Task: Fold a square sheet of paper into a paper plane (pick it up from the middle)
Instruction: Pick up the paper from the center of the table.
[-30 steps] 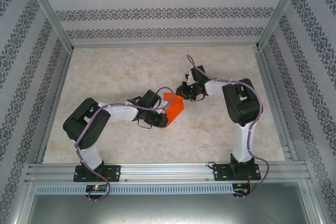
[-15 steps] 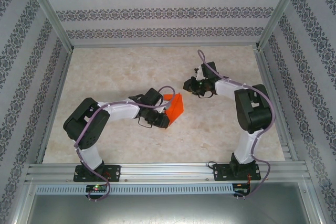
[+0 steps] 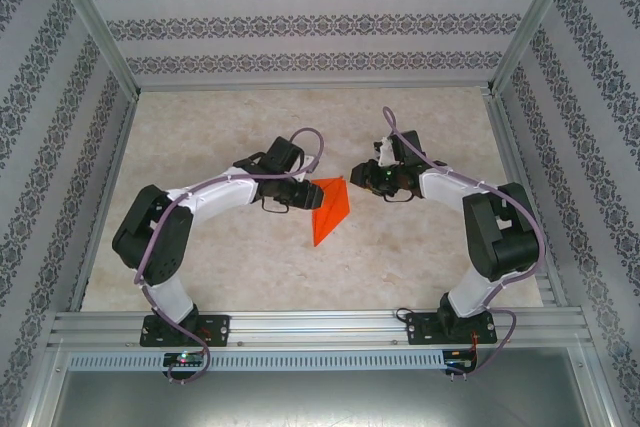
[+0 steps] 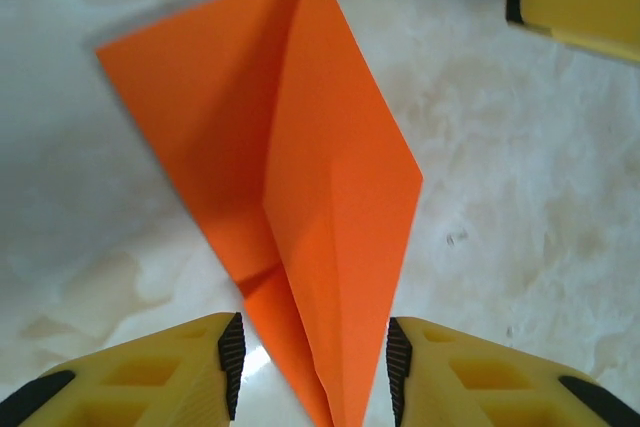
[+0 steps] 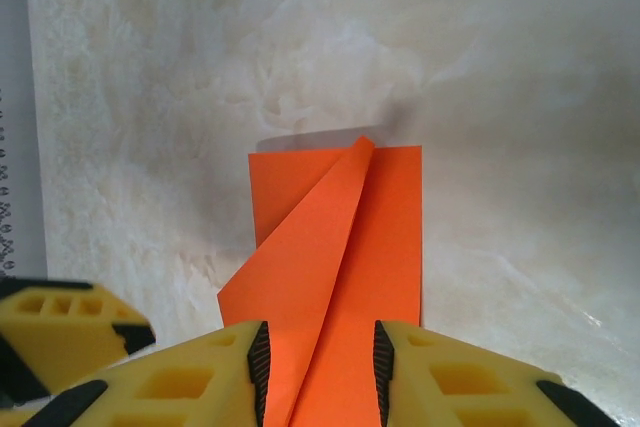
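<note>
Folded paper (image 3: 331, 210): bright orange. Fingers (image 4: 450, 377) yellow, pads (image 4: 232, 362) black. Table (image 3: 230, 117) cream, marbled. Walls (image 3: 320, 22) white, grey floral bands.

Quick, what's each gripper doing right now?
Left gripper: open, raised over the left edge of the folded orange paper, not gripping it.
Right gripper: open, raised clear of the same paper, to its right.

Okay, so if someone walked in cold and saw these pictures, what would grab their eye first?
First, the bright orange-red paper plane, a creased, pointed shape lying in the middle of the pale marbled table. Next, the left gripper and right gripper, which face each other across it, their yellow jaws open with no paper between either pair.
</note>
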`<state>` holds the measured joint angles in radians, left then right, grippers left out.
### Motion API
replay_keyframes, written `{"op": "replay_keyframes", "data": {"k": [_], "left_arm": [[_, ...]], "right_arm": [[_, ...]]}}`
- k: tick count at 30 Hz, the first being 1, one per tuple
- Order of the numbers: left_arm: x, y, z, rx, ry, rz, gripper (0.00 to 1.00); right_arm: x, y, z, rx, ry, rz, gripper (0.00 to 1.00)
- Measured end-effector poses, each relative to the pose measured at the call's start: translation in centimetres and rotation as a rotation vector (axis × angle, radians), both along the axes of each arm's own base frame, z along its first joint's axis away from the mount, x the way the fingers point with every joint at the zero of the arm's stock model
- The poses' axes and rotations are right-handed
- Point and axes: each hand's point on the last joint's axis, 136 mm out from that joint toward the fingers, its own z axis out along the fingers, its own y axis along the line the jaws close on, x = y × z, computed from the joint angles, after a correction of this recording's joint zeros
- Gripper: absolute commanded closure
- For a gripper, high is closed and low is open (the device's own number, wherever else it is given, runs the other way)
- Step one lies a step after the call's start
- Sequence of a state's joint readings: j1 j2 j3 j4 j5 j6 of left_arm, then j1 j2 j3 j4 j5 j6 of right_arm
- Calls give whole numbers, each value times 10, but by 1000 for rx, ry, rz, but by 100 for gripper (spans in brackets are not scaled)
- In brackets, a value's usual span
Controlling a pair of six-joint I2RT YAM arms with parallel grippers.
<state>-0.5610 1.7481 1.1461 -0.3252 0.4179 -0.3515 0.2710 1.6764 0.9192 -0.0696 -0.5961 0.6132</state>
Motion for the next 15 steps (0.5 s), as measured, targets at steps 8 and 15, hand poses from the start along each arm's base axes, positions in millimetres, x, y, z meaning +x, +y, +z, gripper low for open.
{"op": "replay_keyframes", "data": {"k": [8,15], "left_arm": [[11,-13,-25,-20,74,-3,55],[10,-21,-33,-49,120,-15,63]], "right_arm": [[-10,-2,-9,0,20,4,63],[-13,-1,-10,10,27,13,63]]}}
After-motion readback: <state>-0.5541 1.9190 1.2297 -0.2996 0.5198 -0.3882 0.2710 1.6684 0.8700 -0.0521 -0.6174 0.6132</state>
